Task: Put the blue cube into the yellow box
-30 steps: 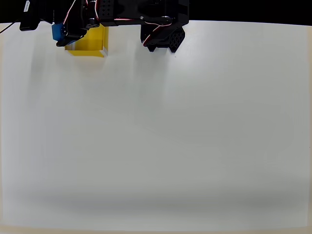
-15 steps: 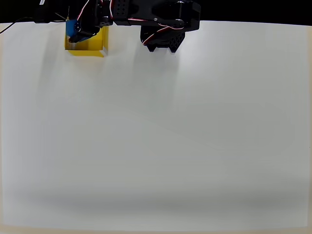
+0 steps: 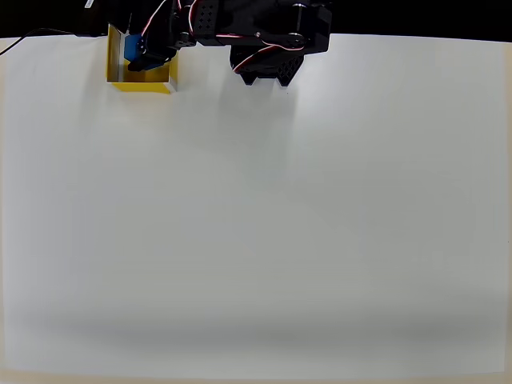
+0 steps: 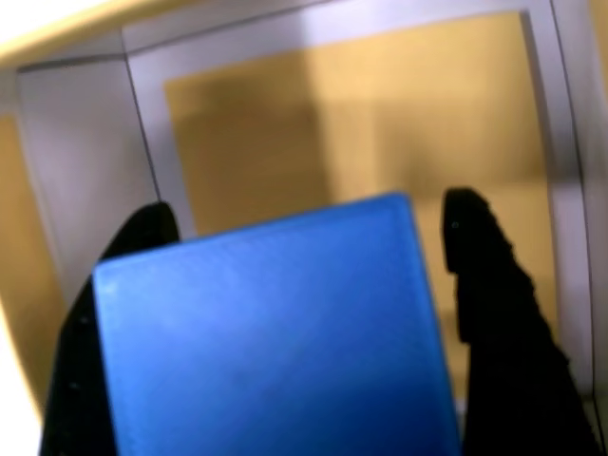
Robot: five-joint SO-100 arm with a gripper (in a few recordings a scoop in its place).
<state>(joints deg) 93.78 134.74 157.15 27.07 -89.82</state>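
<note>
The blue cube (image 3: 132, 50) hangs over the open top of the yellow box (image 3: 144, 82) at the table's far left corner in the overhead view. My gripper (image 3: 136, 52) is shut on the cube, with the black arm reaching in from the right. In the wrist view the blue cube (image 4: 271, 332) fills the lower middle, pinched between two black fingers (image 4: 494, 304). Below it lies the yellow box's floor (image 4: 380, 142), framed by thin white inner walls. My gripper (image 4: 304, 237) sits inside the box's outline.
The arm's black base (image 3: 268, 64) stands at the far edge, right of the box. A wide white table surface (image 3: 264, 224) spreads toward the near side. A thin black cable (image 3: 20, 42) runs at the far left edge.
My gripper carried the blue cube rightward, from just left of the yellow box to above its opening. The box's left inner wall shows now.
</note>
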